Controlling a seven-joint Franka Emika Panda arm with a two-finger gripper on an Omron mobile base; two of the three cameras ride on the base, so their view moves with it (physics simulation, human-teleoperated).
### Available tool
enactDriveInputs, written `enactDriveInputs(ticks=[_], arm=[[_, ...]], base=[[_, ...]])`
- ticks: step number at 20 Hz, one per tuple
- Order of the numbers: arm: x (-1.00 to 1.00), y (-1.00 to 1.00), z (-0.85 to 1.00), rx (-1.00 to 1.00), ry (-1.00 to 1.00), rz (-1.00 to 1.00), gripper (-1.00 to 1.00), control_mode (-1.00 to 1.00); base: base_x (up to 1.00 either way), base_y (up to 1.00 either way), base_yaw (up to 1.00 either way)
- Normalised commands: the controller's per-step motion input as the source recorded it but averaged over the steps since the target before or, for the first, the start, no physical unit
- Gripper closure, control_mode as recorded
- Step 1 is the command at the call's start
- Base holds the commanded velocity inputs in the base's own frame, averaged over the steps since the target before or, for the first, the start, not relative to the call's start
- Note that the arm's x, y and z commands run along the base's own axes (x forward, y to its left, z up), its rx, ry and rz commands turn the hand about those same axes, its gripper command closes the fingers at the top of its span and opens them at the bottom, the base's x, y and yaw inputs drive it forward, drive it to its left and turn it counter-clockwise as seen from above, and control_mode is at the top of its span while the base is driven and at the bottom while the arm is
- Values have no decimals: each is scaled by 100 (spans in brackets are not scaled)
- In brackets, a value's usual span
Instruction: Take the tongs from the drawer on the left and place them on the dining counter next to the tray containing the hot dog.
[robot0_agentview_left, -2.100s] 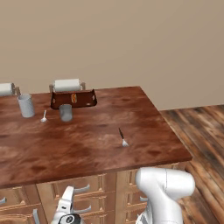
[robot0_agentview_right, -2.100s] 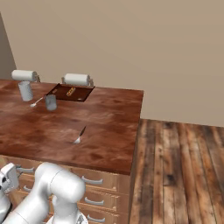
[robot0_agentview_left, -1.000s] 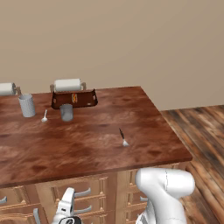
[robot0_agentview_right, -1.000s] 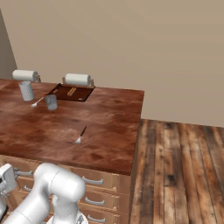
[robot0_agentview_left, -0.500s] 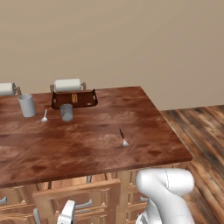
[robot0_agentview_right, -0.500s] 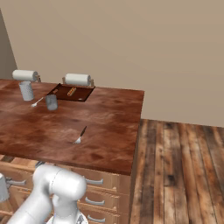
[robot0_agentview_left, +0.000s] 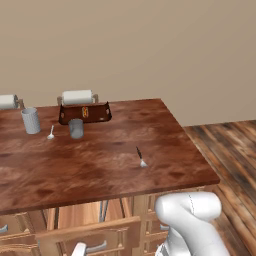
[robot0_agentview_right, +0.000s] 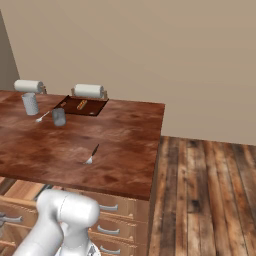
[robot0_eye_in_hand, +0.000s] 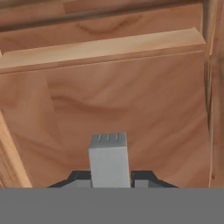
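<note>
**Claw at the front of the pulled-out drawer, the drawer's handle between its tips**

Drawer (robot0_agentview_left: 87, 235) stands pulled out beneath the near edge of the dining counter (robot0_agentview_left: 100, 165), its pale wood inside showing; in the hand view the gripper (robot0_eye_in_hand: 108, 177) sits in front of the drawer's front panel, its dark tips at the handle by a grey block-like metal piece, part of the gripper's own fingers; this piece stands straight up out of the claw, long axis along the fingers, three short grooves across its top edge; I cannot tell more of its length. No writing or label can be read anywhere. At the far left of the counter sits the tray (robot0_agentview_left: 102, 115) with the hot dog (robot0_agentview_left: 84, 111) inside, long axis running left to right; a paper-towel roll (robot0_agentview_left: 77, 96) lies just behind the tray; a grey cup (robot0_agentview_left: 76, 128) stands just in front; a spoon (robot0_agentview_left: 51, 132) and a second cup (robot0_agentview_left: 31, 120) lie to its left; a small fork (robot0_agentview_left: 140, 156) rests alone mid-counter, well apart from the tray.
</note>
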Motion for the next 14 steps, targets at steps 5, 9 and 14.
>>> enactDriveInputs(ticks=[5,9,14], arm=[[-42,0,-1,0,0,0,100,-100],[-42,0,-1,0,0,0,100,-100],[-34,0,-1,0,0,0,100,-100]], base=[[0,0,0],[0,0,0],[0,0,0]])
